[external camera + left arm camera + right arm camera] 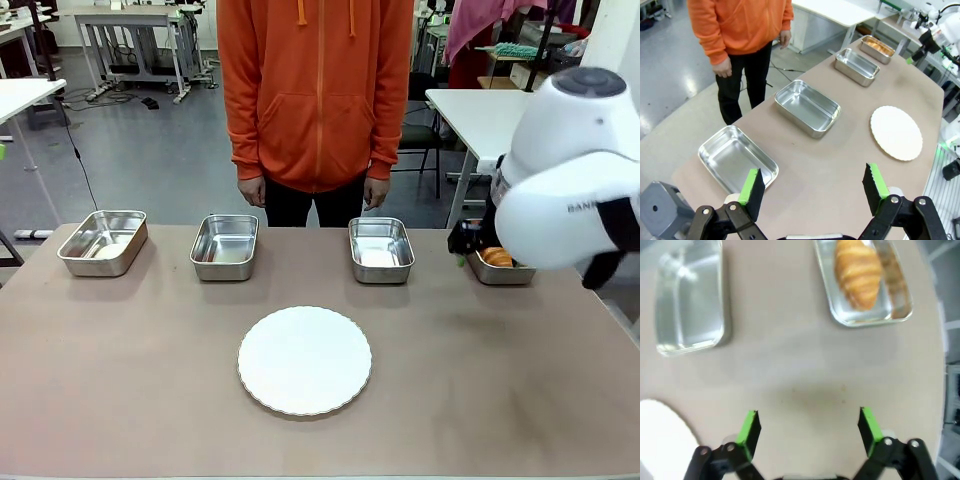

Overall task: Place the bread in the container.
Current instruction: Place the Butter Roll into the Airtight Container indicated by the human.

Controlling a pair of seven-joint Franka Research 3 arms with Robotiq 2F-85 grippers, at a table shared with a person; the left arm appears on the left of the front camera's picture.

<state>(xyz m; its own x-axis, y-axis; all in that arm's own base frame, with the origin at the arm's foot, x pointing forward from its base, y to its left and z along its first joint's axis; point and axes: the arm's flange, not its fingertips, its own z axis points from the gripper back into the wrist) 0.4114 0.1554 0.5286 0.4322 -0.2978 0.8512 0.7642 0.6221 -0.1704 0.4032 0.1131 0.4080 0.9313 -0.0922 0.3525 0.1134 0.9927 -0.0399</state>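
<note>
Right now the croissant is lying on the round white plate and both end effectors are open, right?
Not quite: the croissant lies in the steel pan at the row's right end, as the right wrist view shows; the white plate is bare. Both end effectors are open.

From the front, your right arm hides part of the container [505, 272] and the bread [497, 257]; the plate [657, 435] is cropped in the right wrist view.

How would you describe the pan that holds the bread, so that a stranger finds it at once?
On the brown table, four steel pans stand in a row along the far edge, nearest the person in orange. Take the pan at the robot's far right end, beside the right arm. It alone holds the golden croissant; the other three look empty.
</note>
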